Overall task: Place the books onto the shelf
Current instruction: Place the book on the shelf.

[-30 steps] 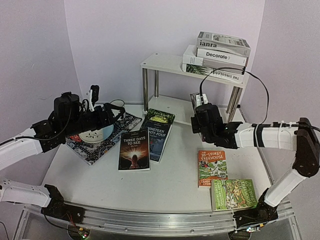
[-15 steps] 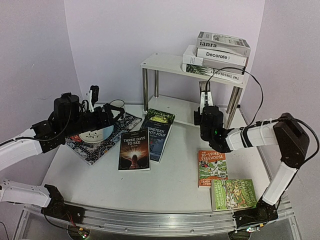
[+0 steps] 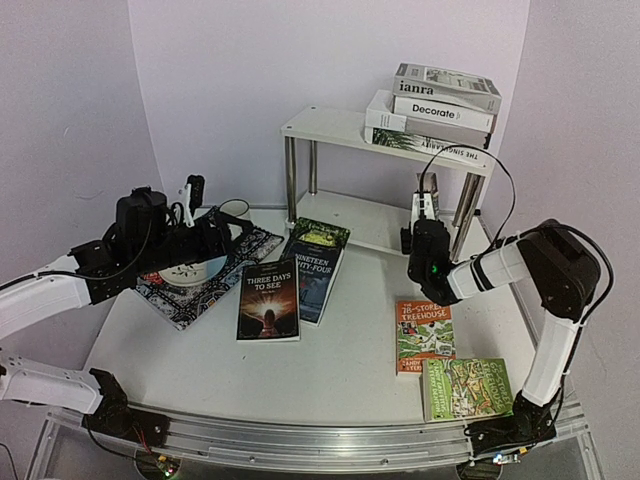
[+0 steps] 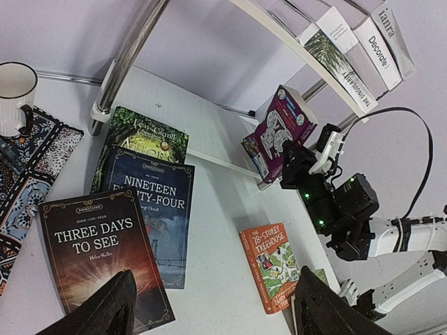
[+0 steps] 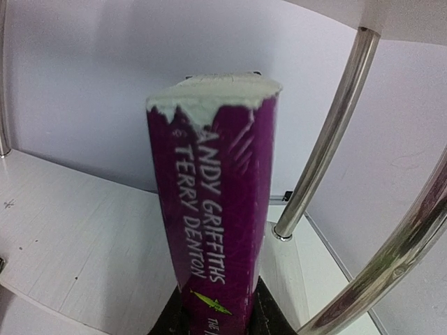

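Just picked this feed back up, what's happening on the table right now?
The right gripper has its jaws shut on a purple Andy Griffiths paperback, held upright at the lower tier of the white shelf. The left gripper hovers open and empty by the patterned mat. Three large hardbacks are stacked on the top tier. Five books lie on the table, unshelved: Three Days to See, Nineteen Eighty-Four, a Lewis Carroll book, the orange 78-Storey Treehouse and a green Treehouse paperback.

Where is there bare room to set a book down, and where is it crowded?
Free: tabletop between Three Days to See and the orange Treehouse book; upper shelf board, left end. Crowded: its right end, under stacked hardbacks.
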Controlling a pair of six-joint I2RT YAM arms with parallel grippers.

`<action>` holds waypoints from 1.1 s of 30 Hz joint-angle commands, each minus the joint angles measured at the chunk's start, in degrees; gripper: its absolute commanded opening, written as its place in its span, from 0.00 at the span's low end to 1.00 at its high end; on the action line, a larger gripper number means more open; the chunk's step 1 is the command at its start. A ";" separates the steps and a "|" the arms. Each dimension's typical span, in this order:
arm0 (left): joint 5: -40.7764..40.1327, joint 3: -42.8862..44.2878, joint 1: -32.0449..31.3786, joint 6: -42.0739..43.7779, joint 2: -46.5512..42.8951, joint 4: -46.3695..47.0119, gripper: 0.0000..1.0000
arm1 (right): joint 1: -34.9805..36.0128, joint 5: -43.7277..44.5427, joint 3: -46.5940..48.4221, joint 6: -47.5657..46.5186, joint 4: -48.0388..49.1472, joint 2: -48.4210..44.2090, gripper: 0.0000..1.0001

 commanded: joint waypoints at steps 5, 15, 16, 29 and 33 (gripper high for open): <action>0.76 0.85 0.09 1.27 1.12 0.27 0.79 | -2.85 0.45 2.17 4.81 19.03 0.54 0.00; 1.10 0.73 0.12 0.82 1.76 0.35 0.79 | -5.05 -1.99 3.12 10.46 15.68 -0.45 0.00; 1.15 0.73 0.12 0.81 1.82 0.37 0.79 | -5.24 -2.33 3.25 11.23 15.35 -0.41 0.00; 1.47 0.19 0.12 0.66 1.91 0.45 0.79 | -8.63 -10.73 0.24 15.99 12.76 -1.95 0.00; 1.73 0.11 0.12 0.55 2.23 0.60 0.79 | -9.17 -11.66 -1.18 14.37 12.80 -2.52 0.00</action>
